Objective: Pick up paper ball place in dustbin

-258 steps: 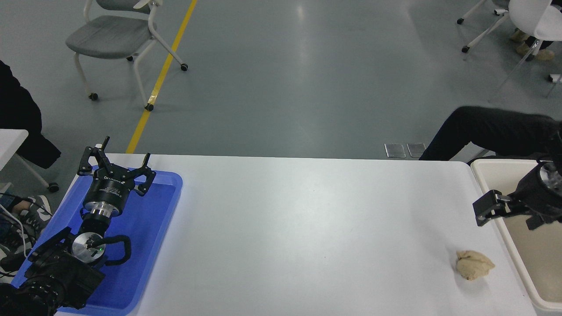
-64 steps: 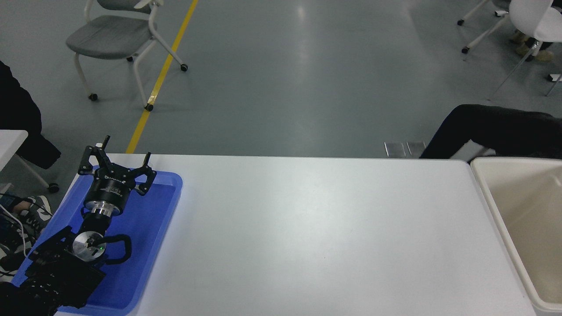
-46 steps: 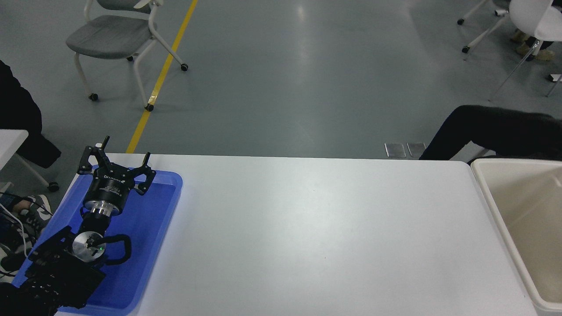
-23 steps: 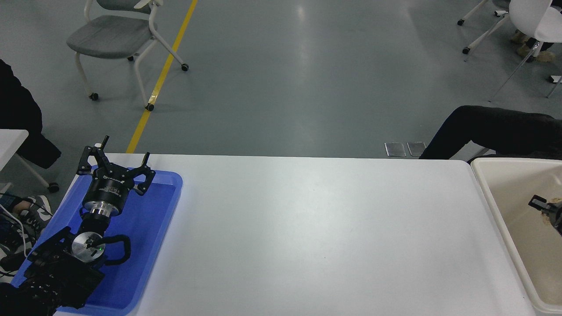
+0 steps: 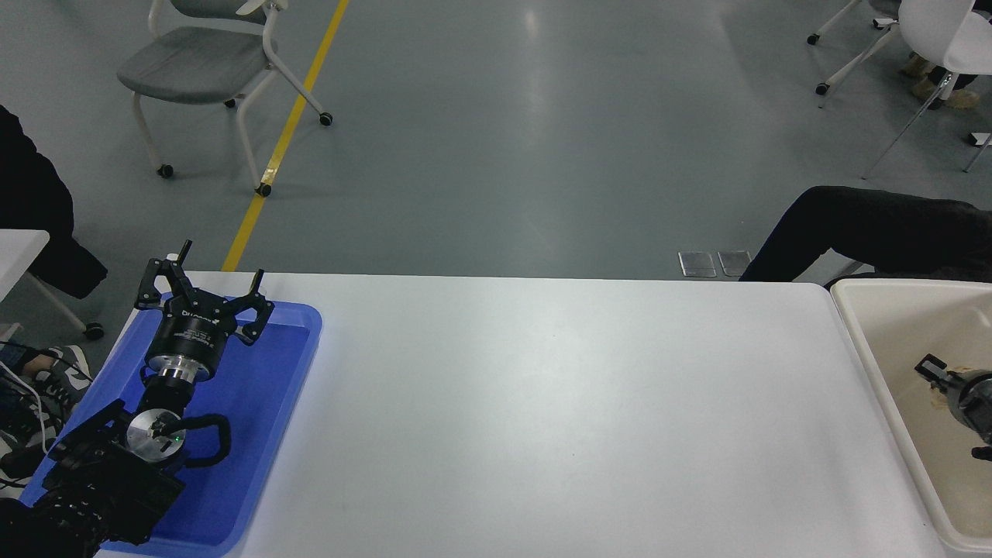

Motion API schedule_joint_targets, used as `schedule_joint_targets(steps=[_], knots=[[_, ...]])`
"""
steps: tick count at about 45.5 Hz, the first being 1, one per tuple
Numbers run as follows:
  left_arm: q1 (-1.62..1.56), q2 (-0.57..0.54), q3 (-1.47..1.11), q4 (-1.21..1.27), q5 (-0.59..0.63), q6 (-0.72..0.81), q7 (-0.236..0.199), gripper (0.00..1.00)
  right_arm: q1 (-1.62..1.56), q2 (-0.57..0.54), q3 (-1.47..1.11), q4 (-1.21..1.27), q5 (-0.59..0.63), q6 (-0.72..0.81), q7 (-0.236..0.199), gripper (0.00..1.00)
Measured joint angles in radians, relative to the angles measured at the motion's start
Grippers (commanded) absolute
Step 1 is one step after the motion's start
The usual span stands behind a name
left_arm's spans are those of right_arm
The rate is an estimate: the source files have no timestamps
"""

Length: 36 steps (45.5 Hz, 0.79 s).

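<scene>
Cabling and the black left arm are sitting parked at the lower left, the left gripper (image 5: 203, 301) hanging over the blue tray (image 5: 291, 364) with its fingers spread wide and nothing between them. Across the white table (image 5: 542, 403), no paper is lying anywhere on the bare surface. At the right edge, the right gripper (image 5: 947, 381) is reaching in over the open mouth of the dustbin (image 5: 856, 325) — only its tip is showing, the rest being cut off by the frame. A bit of tan is peeking out by its black fingertip, most likely the paper ball (image 5: 936, 394); whether the pincer has any hold on it, and how firmly, is not possible to judge from this sliver.

The carry looks close to finished. Risk is coming mostly from the paper itself — light and creased, it could be snagging on a finger when the pincer withdraws and riding back out over the rim.

Beyond the table, a person's dark trouser leg (image 5: 876, 229) is resting just behind the tub, and grey chairs (image 5: 201, 62) are standing on the floor farther off.
</scene>
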Motion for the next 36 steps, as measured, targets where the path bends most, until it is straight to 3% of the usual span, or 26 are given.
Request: schedule_joint_targets(steps=[22, 36], knots=[[0.000, 0.000, 0.000, -0.001, 0.000, 0.000, 0.000, 1.00, 0.004, -0.019, 0.176, 0.013, 0.008, 0.004, 0.004, 1.00], [0.000, 0.001, 0.001, 0.000, 0.000, 0.000, 0.000, 1.00, 0.008, -0.053, 0.452, 0.094, 0.009, 0.005, 0.004, 1.00]])
